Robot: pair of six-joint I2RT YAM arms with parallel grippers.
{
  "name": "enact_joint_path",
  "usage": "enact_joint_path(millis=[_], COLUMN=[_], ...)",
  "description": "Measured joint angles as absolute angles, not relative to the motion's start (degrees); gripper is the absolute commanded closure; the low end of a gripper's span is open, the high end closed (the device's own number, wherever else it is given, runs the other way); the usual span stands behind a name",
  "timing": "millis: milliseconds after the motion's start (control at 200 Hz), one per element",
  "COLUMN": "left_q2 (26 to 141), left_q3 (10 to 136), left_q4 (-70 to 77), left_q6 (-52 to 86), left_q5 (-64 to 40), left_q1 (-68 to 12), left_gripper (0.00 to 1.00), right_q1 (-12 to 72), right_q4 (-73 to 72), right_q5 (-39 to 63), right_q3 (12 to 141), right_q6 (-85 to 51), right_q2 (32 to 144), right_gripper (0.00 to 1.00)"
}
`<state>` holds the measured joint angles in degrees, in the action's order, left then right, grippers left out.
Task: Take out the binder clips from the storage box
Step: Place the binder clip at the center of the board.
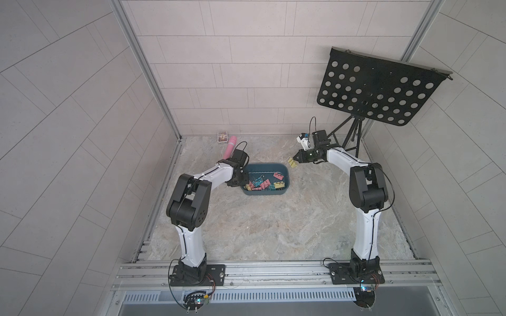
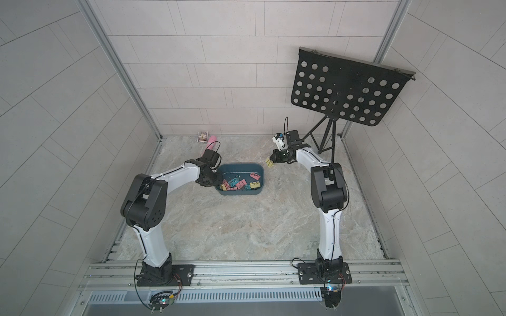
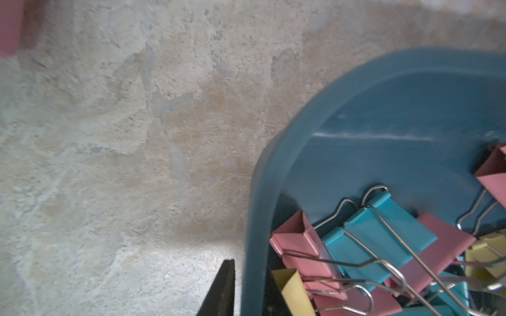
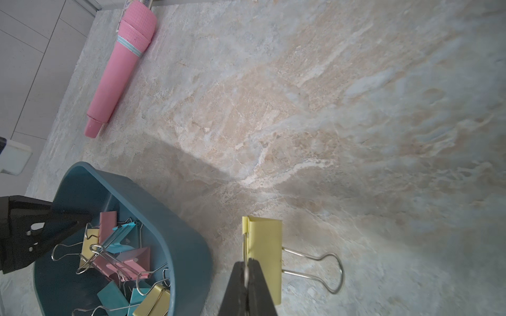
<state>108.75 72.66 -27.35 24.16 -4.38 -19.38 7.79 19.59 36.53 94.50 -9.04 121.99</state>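
Right gripper (image 4: 247, 276) pinches the wire of a yellow clip (image 4: 267, 246) beside the box (image 4: 189, 246). Left gripper (image 1: 243, 182) sits narrow astride its wall; grip unclear.

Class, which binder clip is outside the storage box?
The yellow clip, pinched by its wire in the right gripper beside the box; all others lie inside.

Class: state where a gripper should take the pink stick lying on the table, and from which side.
The pink stick lies flat on the table, so come from above, jaws across its slim straight middle; the ribbed end is thicker.
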Motion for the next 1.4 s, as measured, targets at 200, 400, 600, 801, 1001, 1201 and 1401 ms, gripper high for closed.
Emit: enact_joint_path(millis=[200, 400, 600, 801, 1001, 1201, 1401], left_q2=[108.75, 108.75, 108.75, 108.75, 108.75, 108.75, 108.75], left_q3=[72.66, 72.66, 72.66, 72.64, 72.66, 72.66, 72.66], left_q4=[-27.4, -27.46, -27.51, -27.55, -27.62, -27.7, -27.75], left_q6=[24.18, 24.18, 24.18, 24.18, 24.18, 24.18, 24.21], left_q5=[-4.23, -4.21, -4.21, -4.21, -4.21, -4.23, -4.23], left_q1=[-19.35, -19.35, -19.35, -19.35, -19.35, -19.35, -19.35], left_gripper=[0.76, 0.76, 0.76, 0.76, 0.76, 0.76, 0.76], right_q1=[7.4, 6.7, 6.31, 5.82, 5.19, 4.73, 4.49], right_q4=[19.49, 19.44, 18.61, 18.57, 18.35, 18.24, 18.17], right_q5=[37.91, 38.96, 40.12, 40.99, 41.47, 41.85, 42.28], right_q3=[94.91, 95.29, 96.33, 96.42, 96.42, 96.47, 96.53], right_q6=[-10.09, -11.18, -12.1, -12.78, -13.19, -13.78, -14.37], right_q2=[124.09, 124.49, 125.99, 127.11, 127.22, 127.83, 127.94], right_gripper=[1.0, 1.0, 1.0, 1.0, 0.99, 0.89, 0.77])
